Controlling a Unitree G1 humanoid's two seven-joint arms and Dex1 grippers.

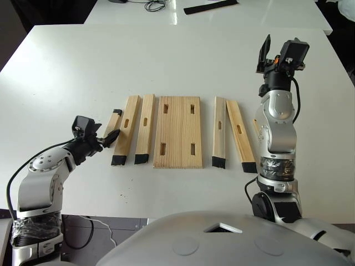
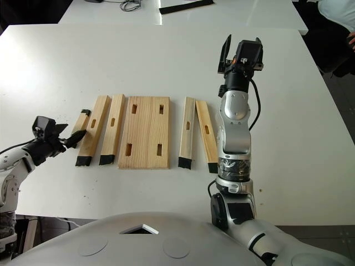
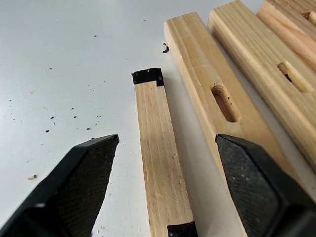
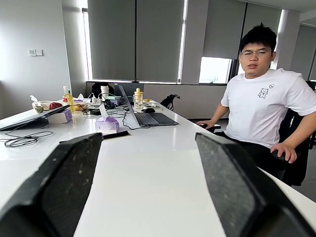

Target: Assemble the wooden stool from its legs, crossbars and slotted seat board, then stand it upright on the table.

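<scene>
We have the left claw (image 3: 168,140) low over the counter (image 1: 83,72), spread wide and gripping nothing, its fingers either side of the short crossbar (image 3: 160,163) that lies flat at the left end of the row. Here is the worry: the neighbouring leg (image 3: 207,74) lies just beside that crossbar, and one finger (image 3: 261,192) hangs right above it (not above the gap). Close from here, we judge, and that finger lands on the leg or drags it along, skewing the crossbar instead of pinching it. A thin stick flat on a smooth top can also skid out of the pinch.

Along the row we see a second leg (image 1: 145,127), the slotted seat board (image 1: 177,132) flat in the middle, then two more legs (image 1: 219,132) on its right. Nothing is joined yet. The right claw (image 1: 279,49) is up high, pointing away over the far side, spread and empty. Its forearm stands over the other short crossbar, so a careless swing down could sweep that one. A black strip (image 1: 211,6) lies on the far table, well apart.
</scene>
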